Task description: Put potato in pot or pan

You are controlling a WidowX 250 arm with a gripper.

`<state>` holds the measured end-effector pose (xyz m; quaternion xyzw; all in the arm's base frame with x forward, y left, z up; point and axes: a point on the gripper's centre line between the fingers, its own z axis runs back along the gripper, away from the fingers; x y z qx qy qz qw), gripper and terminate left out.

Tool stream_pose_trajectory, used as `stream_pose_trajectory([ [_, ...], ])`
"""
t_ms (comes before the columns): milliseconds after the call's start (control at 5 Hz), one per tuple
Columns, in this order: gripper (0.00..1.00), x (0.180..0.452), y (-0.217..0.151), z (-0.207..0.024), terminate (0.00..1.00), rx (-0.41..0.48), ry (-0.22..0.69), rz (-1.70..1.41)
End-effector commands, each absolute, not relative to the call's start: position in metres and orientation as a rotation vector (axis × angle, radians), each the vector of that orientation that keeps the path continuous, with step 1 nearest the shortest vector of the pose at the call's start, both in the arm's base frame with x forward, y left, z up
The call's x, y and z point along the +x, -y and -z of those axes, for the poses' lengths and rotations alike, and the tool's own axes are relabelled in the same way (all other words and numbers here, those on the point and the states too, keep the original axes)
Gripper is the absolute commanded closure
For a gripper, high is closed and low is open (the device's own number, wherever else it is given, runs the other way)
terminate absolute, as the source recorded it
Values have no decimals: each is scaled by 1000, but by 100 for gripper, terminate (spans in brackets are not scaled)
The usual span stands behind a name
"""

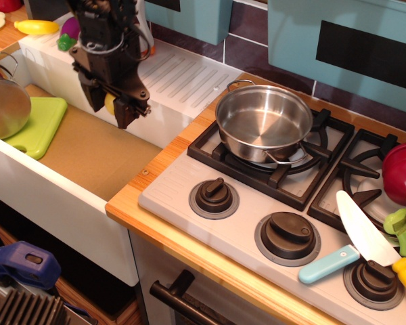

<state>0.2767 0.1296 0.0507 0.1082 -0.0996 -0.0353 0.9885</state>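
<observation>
Now your gripper hangs in the upper left of the frame, above the sink, its dark fingers clamped on the yellow potato, which peeks out between them. Right of it, near the middle, the steel pan sits on the stove's left burner.

Yellow potato clamped aloft over sink; empty steel pan on burner.
</observation>
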Motion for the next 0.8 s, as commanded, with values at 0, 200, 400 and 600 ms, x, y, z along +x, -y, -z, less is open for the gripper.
stream_pose_trajectory([
  [0,100,302,-104,-96,0,221,295,127],
  [200,100,313,-75,-108,0,264,304,113],
  [400,100,325,-42,-114,0,238,313,82],
  [600,100,324,-20,-119,0,227,321,49],
])
